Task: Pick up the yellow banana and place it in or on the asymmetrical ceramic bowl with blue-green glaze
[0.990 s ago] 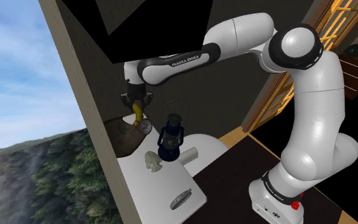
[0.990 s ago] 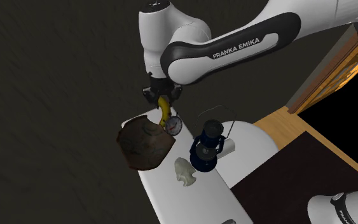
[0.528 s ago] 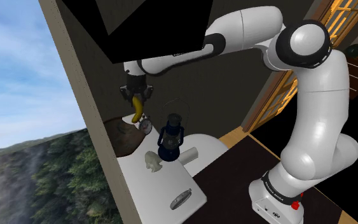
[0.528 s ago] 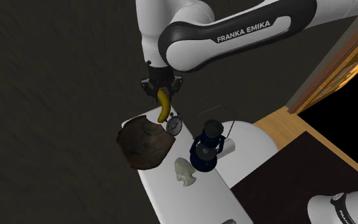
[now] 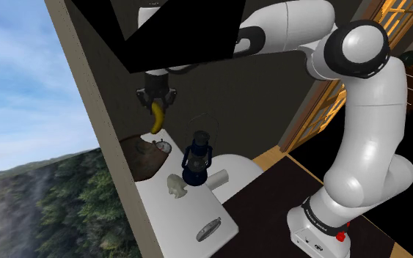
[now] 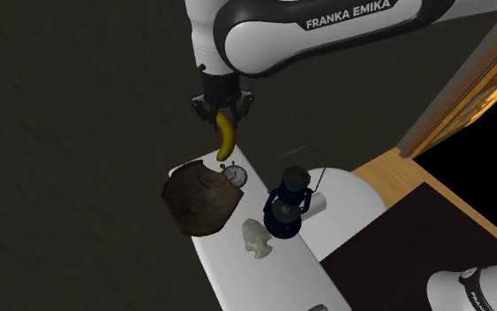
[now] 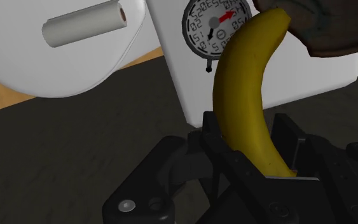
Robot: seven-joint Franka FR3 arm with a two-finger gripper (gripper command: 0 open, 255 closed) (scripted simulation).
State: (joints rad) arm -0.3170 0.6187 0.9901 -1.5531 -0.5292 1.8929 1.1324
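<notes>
White table (image 6: 268, 278) w/ dark wall behind. Gripper (image 6: 223, 115) clamped on banana (image 6: 227, 141), hung near-vertical over stopwatch (image 6: 234, 174); bowl (image 6: 198, 203) sits lower, just to second exterior view's left, not yet under it.

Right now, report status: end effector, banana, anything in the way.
End effector shut on banana. It hangs in the air, not yet in the dark brown bowl. Stopwatch sits at the bowl's rim, below the banana; lantern stands apart.
</notes>
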